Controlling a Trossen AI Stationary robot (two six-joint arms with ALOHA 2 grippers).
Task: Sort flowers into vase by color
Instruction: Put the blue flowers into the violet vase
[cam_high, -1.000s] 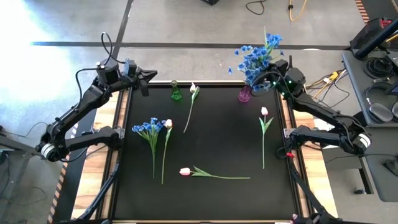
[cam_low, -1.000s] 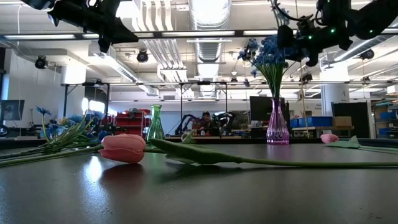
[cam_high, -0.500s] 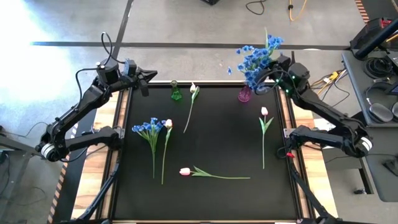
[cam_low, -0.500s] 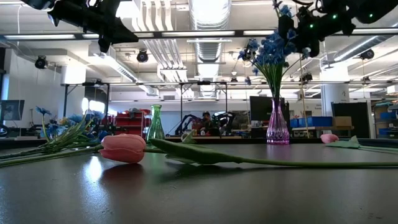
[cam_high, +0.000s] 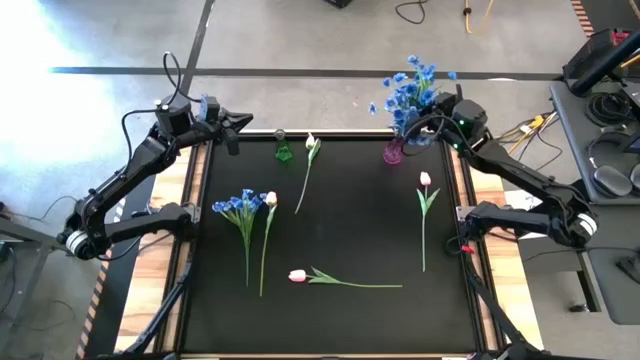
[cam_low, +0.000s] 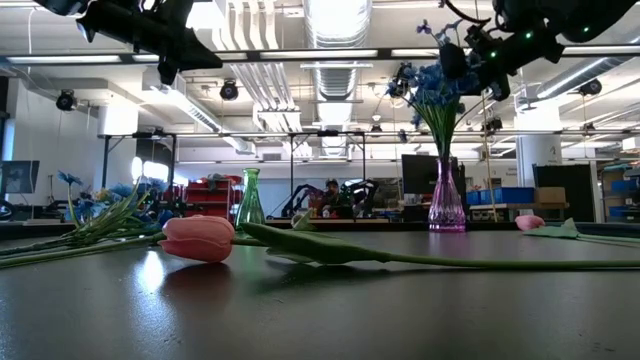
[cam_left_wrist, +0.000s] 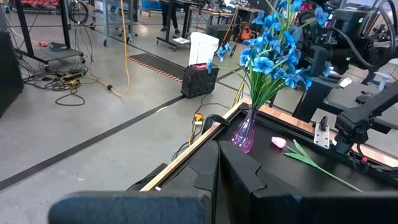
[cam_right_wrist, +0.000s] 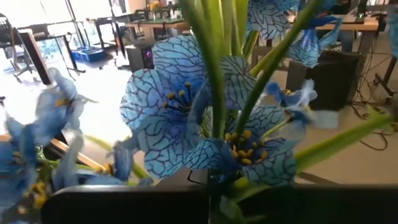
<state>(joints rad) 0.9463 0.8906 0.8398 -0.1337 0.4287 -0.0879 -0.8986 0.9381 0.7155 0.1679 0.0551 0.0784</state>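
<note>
Blue flowers (cam_high: 411, 92) now upright in pink vase (cam_high: 393, 153), beside right claw (cam_high: 437, 125).

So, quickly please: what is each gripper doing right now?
Left gripper: shut, holding nothing, waiting at the table's far left corner.
Right gripper: at the blue flowers in the pink vase.

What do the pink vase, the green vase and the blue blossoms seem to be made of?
The pink vase looks like tinted glass or clear plastic: the stems show through its walls, and it glints. The green vase looks the same, translucent and glossy, with room lights showing through. The blue blossoms look like printed fabric: thin, matte petals with dark net-like veining and small yellow centres. They appear artificial.
</note>
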